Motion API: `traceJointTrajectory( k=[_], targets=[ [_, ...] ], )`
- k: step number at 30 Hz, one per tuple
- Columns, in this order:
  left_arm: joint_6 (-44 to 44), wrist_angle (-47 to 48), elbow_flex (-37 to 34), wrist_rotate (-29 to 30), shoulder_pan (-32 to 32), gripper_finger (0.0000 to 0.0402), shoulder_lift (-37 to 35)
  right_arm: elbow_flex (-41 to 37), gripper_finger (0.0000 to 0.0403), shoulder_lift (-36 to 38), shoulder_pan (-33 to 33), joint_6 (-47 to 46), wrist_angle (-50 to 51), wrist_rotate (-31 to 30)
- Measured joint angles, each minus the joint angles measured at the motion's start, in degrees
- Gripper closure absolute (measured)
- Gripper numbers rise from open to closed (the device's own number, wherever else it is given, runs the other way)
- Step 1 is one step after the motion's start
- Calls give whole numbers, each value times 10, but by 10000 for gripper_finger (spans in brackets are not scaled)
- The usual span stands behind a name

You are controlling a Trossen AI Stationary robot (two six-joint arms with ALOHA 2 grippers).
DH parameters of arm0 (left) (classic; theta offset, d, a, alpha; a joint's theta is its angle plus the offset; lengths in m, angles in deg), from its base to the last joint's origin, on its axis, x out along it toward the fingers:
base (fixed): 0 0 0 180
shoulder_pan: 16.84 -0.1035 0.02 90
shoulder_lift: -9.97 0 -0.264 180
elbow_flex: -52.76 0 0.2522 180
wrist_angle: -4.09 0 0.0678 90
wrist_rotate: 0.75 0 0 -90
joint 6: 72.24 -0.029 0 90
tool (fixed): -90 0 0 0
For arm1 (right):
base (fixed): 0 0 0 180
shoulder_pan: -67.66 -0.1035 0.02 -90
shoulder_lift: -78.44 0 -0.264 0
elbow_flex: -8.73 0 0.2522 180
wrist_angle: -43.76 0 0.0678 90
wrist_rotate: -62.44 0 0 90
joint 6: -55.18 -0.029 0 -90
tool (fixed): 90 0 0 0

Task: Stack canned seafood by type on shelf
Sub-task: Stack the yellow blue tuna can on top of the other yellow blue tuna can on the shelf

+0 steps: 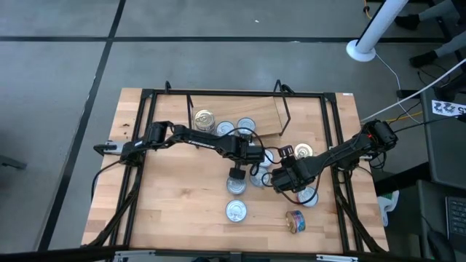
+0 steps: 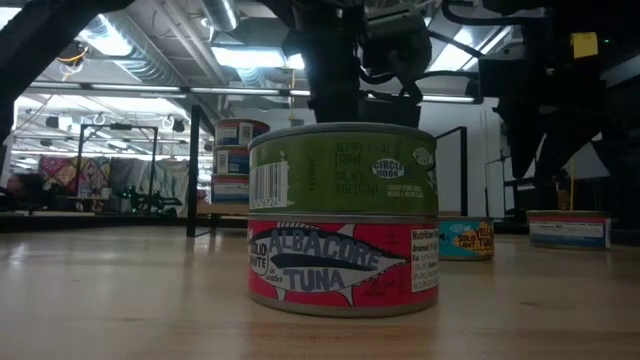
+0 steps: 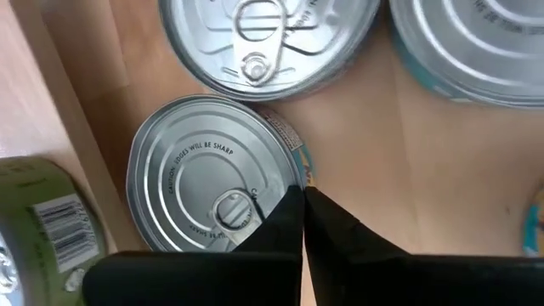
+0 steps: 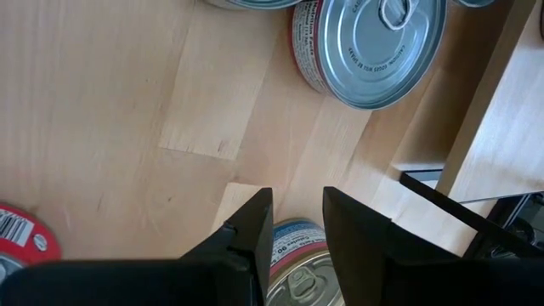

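Near the middle of the table, the left gripper (image 1: pixel 237 175) hangs over the middle cluster of cans with its fingers pressed together and nothing between them. In its wrist view the closed tips sit just above the edge of a silver-lidded can (image 3: pixel 212 187), beside the pull tab, so the can lies under and to one side of the jaws, not between them. A round can has no long axis, so any grip must span its full width, and these jaws would need to open first. Further right, the right gripper (image 1: pixel 285 178) hovers with a narrow gap over a blue-labelled can (image 4: pixel 296 268), apparently holding nothing. The shelf (image 1: pixel 233 116) stands at the table's far edge, nearer the left arm.
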Motion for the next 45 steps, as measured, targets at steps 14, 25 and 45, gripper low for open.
traceJointTrajectory(
  k=[14,25,45],
  targets=[
    [13,14,9,1,12,401,-10,0,297,0,0,0,-2,-1],
    [15,30,10,3,17,401,-11,0,297,0,0,0,-2,-1],
    [24,42,11,6,17,401,-12,0,297,0,0,0,-11,0]
  ],
)
